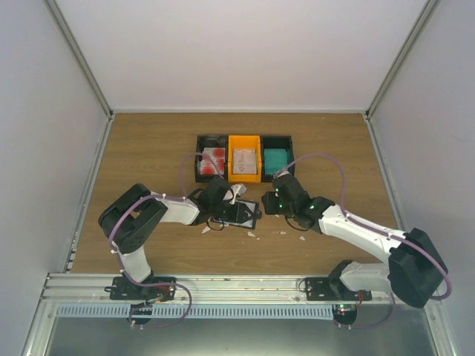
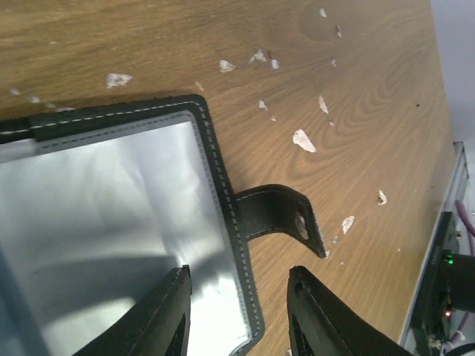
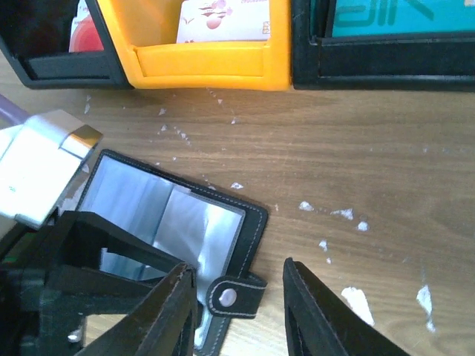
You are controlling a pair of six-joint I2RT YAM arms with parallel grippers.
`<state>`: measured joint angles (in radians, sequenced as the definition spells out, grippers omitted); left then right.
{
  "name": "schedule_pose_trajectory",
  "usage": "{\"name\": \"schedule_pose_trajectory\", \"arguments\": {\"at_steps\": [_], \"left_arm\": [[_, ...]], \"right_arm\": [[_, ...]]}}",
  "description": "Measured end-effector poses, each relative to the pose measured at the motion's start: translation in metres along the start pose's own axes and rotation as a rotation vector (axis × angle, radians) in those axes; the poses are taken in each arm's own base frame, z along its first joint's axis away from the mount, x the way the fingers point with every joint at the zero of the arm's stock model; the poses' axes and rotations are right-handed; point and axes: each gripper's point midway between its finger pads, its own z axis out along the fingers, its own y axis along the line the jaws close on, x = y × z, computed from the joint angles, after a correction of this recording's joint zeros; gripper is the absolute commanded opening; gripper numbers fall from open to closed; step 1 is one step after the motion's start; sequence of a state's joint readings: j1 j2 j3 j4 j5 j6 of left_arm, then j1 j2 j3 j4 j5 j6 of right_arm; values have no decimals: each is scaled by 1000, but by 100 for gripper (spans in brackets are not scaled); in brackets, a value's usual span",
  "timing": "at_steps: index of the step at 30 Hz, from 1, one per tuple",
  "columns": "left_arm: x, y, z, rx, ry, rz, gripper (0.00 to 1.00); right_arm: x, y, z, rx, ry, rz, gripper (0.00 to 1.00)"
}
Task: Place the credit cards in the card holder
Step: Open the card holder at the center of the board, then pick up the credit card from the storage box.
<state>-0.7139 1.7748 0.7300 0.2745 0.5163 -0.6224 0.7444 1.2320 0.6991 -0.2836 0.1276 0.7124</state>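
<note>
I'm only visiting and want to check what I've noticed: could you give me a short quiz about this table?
1. True or false: the card holder lies open on the table.
2. Which bin holds the teal cards? A) orange bin B) black bin by the right arm C) black bin by the left arm
3. How many bins stand in the row beyond the holder?
Key: 1 true; 2 B; 3 three.
</note>
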Motion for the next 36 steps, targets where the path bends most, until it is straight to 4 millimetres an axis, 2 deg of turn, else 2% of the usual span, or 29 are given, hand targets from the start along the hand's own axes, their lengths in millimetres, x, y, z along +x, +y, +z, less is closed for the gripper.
{"name": "schedule_pose_trajectory", "arguments": {"at_steps": [3, 5, 8, 14, 17, 20, 25, 32, 36], "left_arm": [[0, 3, -3, -33, -4, 0, 28], [0, 6, -6, -58, -9, -5, 24], [-1, 9, -9, -87, -19, -9, 21], [-5, 17, -14, -147, -43, -16, 14], [-8, 19, -17, -173, -59, -16, 11], [-13, 20, -20, -189, -80, -11, 11], [-20, 20, -25, -214, -115, -6, 11], [-30, 21, -27, -225, -165, -48, 11], [-38, 27, -31, -241, -209, -100, 12]], "right_arm": [[-4, -4, 5, -13, 19, -26, 28], [-15, -6, 11, -16, 26, -54, 26], [-44, -4, 19, -24, 19, -110, 25], [-118, -4, 31, -41, -38, -239, 25], [-137, -5, 45, -35, -28, -314, 25], [-142, -7, 63, -30, 14, -398, 28], [-134, -7, 88, -52, 113, -545, 32], [-142, 5, 119, -82, 172, -683, 36], [-135, 9, 142, -77, 220, -741, 37]]}}
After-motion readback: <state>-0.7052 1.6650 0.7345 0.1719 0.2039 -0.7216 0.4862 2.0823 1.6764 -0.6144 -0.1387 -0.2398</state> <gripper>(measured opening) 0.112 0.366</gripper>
